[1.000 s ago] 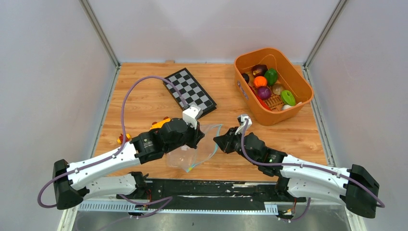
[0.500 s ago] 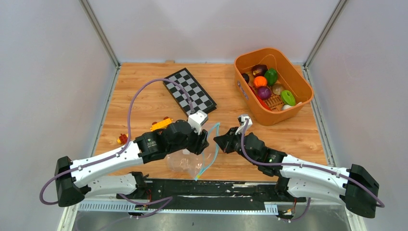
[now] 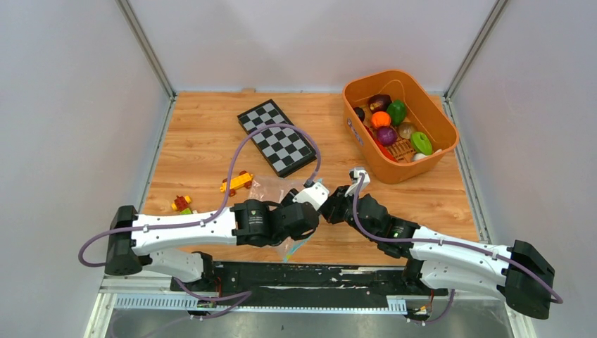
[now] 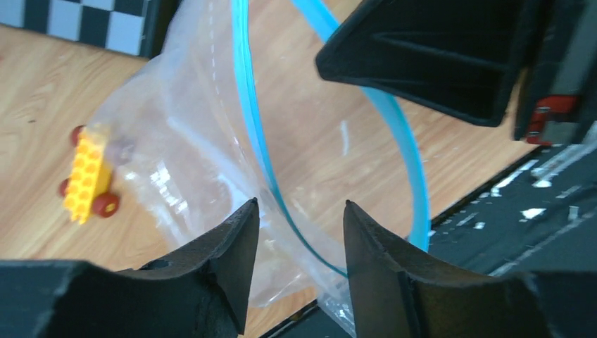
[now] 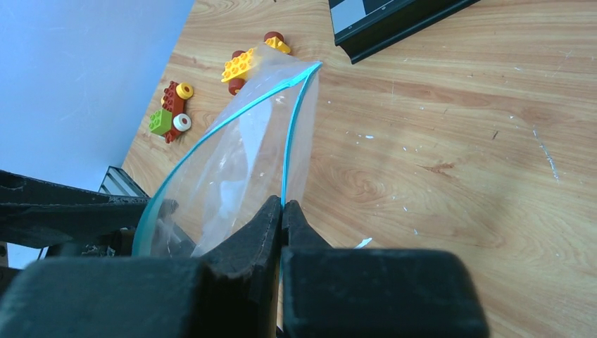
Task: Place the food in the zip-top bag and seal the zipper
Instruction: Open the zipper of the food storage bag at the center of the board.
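The clear zip-top bag [image 5: 239,155] is held up with its mouth open above the table's front middle. My right gripper [image 5: 281,208] is shut on its light-blue zipper [image 5: 292,134]. My left gripper [image 4: 299,211] is open, with the near lip of the zipper [image 4: 246,120] passing between its jaws and untouched. In the top view the left gripper [image 3: 310,215] meets the right gripper [image 3: 331,206], and the left arm hides most of the bag [image 3: 271,186]. The food [image 3: 386,135], orange, purple, green and dark pieces, lies in the orange basket [image 3: 436,120].
A chessboard [image 3: 276,137] lies at the back middle. A yellow toy car [image 3: 236,183] and toy brick pieces [image 3: 181,204] lie left of the bag. The black rail runs along the table's near edge, just below the bag.
My left arm has moved slightly toward the near edge, bringing its gripper down beside the right gripper. The bag has stayed at about the same spot. The right arm has stayed put.
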`<move>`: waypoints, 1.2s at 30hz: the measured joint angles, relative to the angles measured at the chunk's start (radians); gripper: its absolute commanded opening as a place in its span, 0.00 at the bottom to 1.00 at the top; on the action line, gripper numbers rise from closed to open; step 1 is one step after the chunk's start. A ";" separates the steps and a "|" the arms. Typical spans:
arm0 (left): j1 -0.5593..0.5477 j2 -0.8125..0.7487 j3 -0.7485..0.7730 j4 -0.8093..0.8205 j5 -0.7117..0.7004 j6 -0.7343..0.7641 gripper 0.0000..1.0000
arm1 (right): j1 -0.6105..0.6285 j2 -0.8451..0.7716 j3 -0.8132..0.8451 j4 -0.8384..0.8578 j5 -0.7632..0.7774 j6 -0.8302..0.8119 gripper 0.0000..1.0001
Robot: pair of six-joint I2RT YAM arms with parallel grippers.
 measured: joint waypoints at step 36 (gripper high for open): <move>-0.011 -0.106 -0.062 0.078 -0.114 -0.035 0.12 | -0.001 -0.018 0.000 -0.013 0.007 -0.007 0.00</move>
